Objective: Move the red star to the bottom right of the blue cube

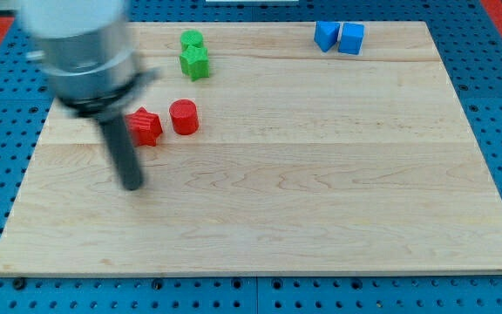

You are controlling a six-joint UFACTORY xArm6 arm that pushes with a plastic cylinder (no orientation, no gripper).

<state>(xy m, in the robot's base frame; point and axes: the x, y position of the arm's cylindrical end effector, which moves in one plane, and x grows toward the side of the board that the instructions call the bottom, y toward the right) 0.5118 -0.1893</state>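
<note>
The red star (145, 126) lies on the wooden board at the view's left, with a red cylinder (184, 117) just to its right. The blue cube (352, 38) sits at the view's top right, touching a second blue block (325, 35) on its left. My tip (132, 185) rests on the board below and slightly left of the red star, a short gap away. The rod's upper part passes close to the star's left edge.
A green cylinder (192, 40) and a green star (195, 63) sit at the view's top, left of centre. The wooden board (321, 192) lies on a blue pegboard surface; the arm's grey body covers the top left corner.
</note>
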